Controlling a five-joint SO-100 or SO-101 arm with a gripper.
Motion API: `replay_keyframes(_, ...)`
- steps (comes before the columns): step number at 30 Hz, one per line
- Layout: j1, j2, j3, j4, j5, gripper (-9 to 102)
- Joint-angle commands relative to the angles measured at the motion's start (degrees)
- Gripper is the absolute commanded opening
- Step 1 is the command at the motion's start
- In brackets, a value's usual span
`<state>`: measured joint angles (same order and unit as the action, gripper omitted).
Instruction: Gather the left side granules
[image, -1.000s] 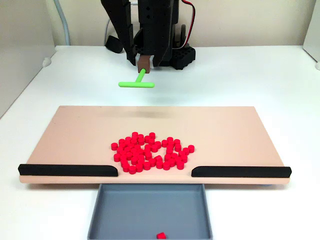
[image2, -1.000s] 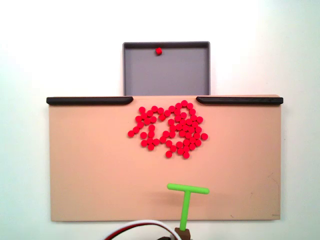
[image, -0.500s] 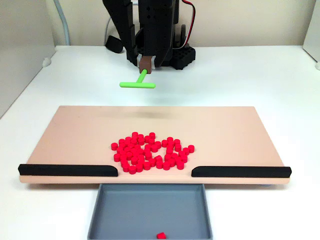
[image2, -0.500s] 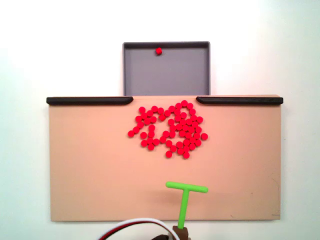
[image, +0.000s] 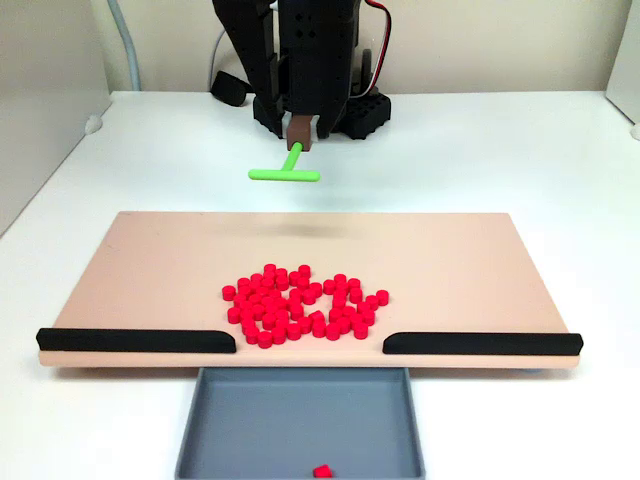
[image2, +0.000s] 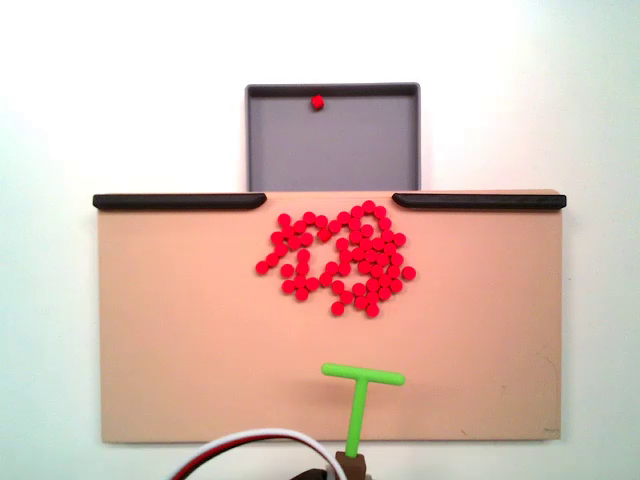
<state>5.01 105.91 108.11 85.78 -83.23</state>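
Dozens of red granules (image: 300, 305) lie bunched in one patch on the tan board (image: 150, 270), close to the gap between its two black rails; from above the granules (image2: 340, 262) sit just right of the board's (image2: 180, 330) middle. My gripper (image: 299, 134) is shut on the brown block at the end of the green T-shaped stick (image: 285, 172), holding it in the air behind the board's far edge. From above, the stick (image2: 359, 400) hangs over the board's near edge with the gripper (image2: 350, 464) at the bottom border. One granule (image: 321, 470) lies in the grey tray.
The grey tray (image: 300, 425) sits below the gap between the black rails (image: 135, 340) (image: 480, 343). The arm's black base (image: 355, 110) stands behind the board. A red and white cable (image2: 250, 445) loops at the bottom of a fixed view. White table surrounds the board.
The gripper and green stick have shifted slightly right in the front view and left in the top view. The granules have not moved.
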Motion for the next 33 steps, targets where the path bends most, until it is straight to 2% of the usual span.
replay_keyframes(1,-0.3,0.7,-1.3,-0.2,0.3,0)
replay_keyframes(17,-0.6,1.6,-1.4,-0.2,6.2,0)
replay_keyframes(33,-8.3,3.2,-1.9,-0.2,36.2,0)
